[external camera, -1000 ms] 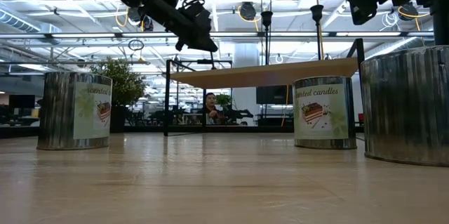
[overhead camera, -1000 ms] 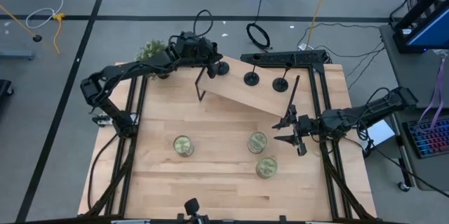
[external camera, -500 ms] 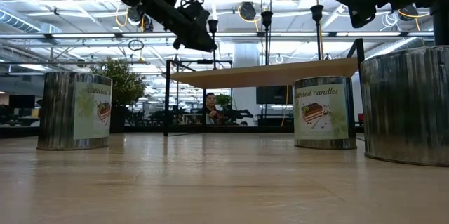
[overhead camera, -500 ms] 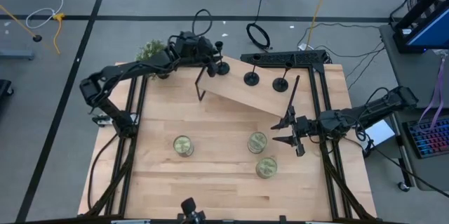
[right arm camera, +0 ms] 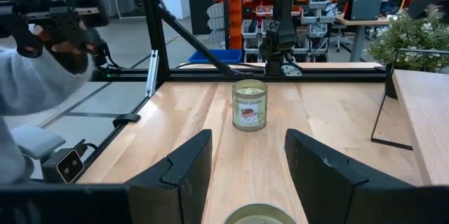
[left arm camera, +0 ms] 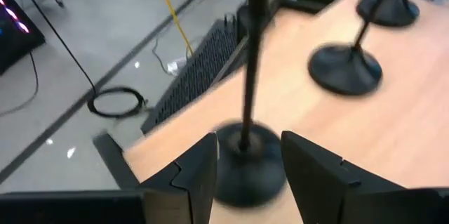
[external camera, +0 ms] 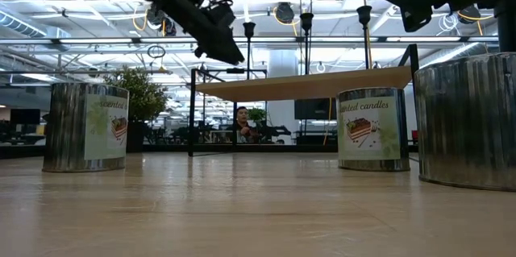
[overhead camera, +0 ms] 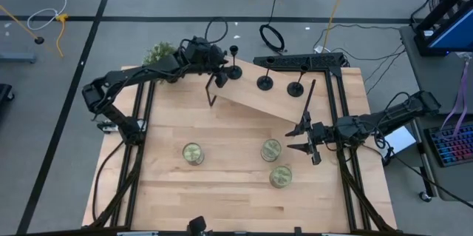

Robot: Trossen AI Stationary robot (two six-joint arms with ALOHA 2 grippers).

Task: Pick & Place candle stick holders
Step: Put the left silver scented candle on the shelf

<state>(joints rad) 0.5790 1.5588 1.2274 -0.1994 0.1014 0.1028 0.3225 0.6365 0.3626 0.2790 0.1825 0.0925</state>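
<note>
Candle stick holders (overhead camera: 264,82) are standing on the raised shelf (overhead camera: 266,99), three in a row; the nearest one (left arm camera: 247,161) is showing blurred in the left wrist view. Candle jars (overhead camera: 193,153) are sitting on the table (overhead camera: 222,177), contents unclear. Left gripper (overhead camera: 219,75) is hovering beside the leftmost holder (overhead camera: 234,69), jaws parted, gripping nothing; right gripper (overhead camera: 301,137) is waiting above the jars, jaws apart, empty.

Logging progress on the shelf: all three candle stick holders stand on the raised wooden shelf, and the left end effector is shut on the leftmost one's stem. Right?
Not quite. The left wrist view shows the left end effector open, fingers either side of the leftmost candle stick holder without clamping it. All three do stand on the raised wooden shelf.
</note>
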